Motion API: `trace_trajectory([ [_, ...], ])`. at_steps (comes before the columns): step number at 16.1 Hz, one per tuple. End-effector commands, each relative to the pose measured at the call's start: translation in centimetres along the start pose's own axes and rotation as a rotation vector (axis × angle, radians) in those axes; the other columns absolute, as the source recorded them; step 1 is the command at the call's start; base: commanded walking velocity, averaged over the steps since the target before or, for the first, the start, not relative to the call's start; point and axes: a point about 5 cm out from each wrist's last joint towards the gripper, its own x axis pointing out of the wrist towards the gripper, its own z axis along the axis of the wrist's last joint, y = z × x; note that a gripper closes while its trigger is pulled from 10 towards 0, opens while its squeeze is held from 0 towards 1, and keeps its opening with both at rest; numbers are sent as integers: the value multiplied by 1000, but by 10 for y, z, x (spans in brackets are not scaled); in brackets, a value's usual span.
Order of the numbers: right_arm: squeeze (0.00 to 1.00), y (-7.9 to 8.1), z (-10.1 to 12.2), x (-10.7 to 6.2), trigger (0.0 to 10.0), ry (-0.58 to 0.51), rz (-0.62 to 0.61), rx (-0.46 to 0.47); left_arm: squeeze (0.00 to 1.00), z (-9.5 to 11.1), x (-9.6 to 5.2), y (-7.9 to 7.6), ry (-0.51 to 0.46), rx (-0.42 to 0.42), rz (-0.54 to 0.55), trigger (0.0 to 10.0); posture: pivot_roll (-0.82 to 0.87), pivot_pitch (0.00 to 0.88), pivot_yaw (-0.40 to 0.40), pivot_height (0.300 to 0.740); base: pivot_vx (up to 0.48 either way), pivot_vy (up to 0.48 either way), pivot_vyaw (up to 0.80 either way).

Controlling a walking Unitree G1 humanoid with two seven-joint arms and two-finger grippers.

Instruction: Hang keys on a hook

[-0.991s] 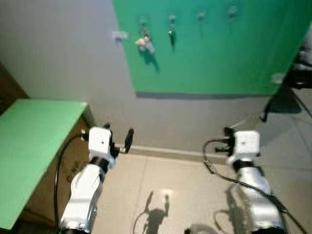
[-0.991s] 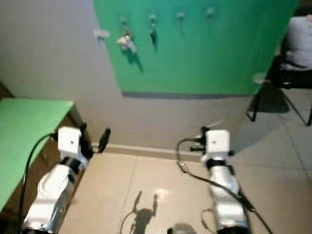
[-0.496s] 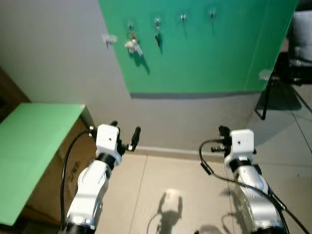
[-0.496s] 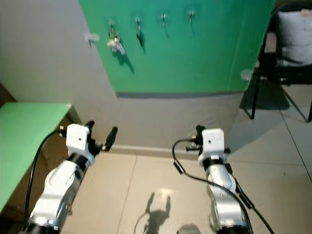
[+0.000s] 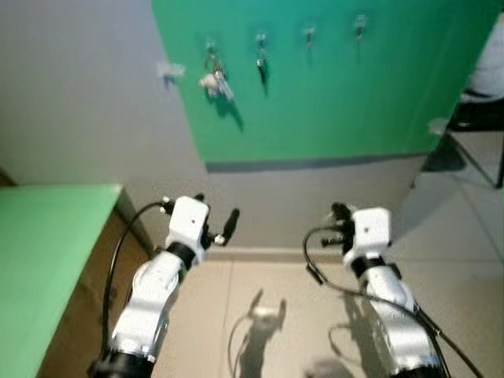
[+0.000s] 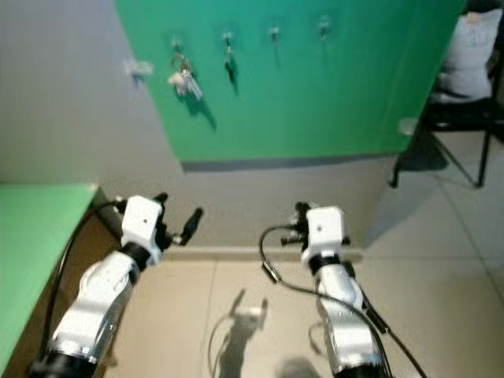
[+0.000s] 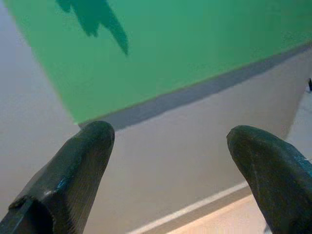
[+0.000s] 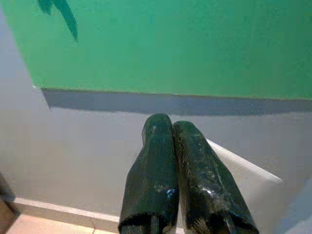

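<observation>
A bunch of keys hangs from the leftmost of several hooks on a green wall panel. A smaller dark key hangs on the second hook; the two hooks to the right are bare. My left gripper is held low in front of the grey wall, well below the keys, open and empty, its fingers wide apart. My right gripper is at the same height, shut with nothing between its fingers.
A green-topped table stands at my left against the wall. A black chair with a grey-white cushion on it is at the far right. Beige tiled floor lies below, with a skirting board along the wall.
The whole view has shifted, so the camera moved: the panel and keys now sit slightly closer and more central. Both arms moved a little, left open and right shut.
</observation>
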Motion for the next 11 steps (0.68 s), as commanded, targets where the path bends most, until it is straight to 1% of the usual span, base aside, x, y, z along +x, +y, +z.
trace_trajectory([
  [1, 0, -3, 1, 0, 0, -5, -11, -5, 0, 5, 5, -6, -5, 11, -31, 10000, -224, 29, 158, 720, 480, 0, 0],
  [3, 0, -3, 1, 0, 0, -4, -9, -3, 0, 4, 5, -8, 0, 28, -47, 10000, -225, 26, 159, 720, 480, 0, 0],
  [5, 0, -2, 1, 1, 0, -8, -3, -7, 0, 4, 6, -11, 7, 65, -75, 10000, -224, 18, 158, 720, 480, 0, 0],
  [7, 0, -4, 3, 3, 0, -12, -2, -17, 0, 4, 8, -14, 15, 76, -95, 10000, -224, 12, 156, 720, 480, 0, 0],
  [9, 0, -6, 6, 6, 0, -13, -8, -35, 0, 4, 8, -13, 18, 79, -76, 10000, -223, 9, 154, 720, 459, 0, 0],
  [11, 0, -13, 25, 19, 0, -47, -29, -67, 0, 4, 8, -13, 20, 73, -69, 10000, -222, 9, 154, 720, 0, 0, 0],
])
